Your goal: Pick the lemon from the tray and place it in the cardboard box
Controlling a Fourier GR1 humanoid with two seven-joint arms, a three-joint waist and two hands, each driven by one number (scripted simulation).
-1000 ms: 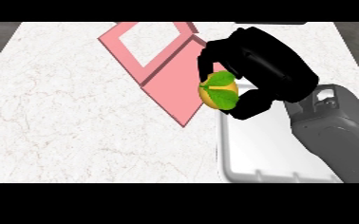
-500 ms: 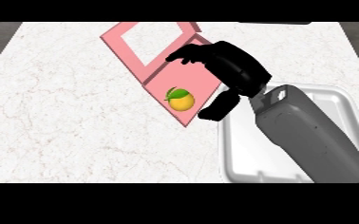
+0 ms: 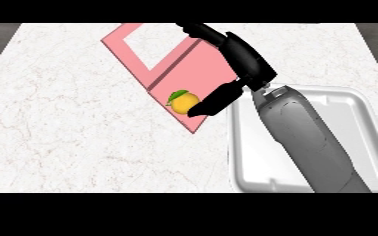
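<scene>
1. Right hand [image 3: 240, 60] above the pink cardboard box [image 3: 199, 67], fingers stretched out toward the far edge of the counter, thumb pointing down and to the left. Spread, holding nothing.
2. Thumb tip just beside the lemon [image 3: 183, 101]; cannot tell if touching it or only passing in front of it.
3. Grey right forearm [image 3: 303, 135] coming in from the lower right, crossing over the white tray [image 3: 347, 105].
4. Lemon lying inside the cardboard box, near its lower corner, on the pink floor of the near compartment. Yellow-orange, with a green leaf on its upper left side.
5. Box lying slanted on the counter, a low inner wall dividing it, the far part showing a pale rectangle.
6. Tray at the right of the box, very close to the box's right-hand corner.
7. White marble counter [image 3: 74, 130] under everything.
</scene>
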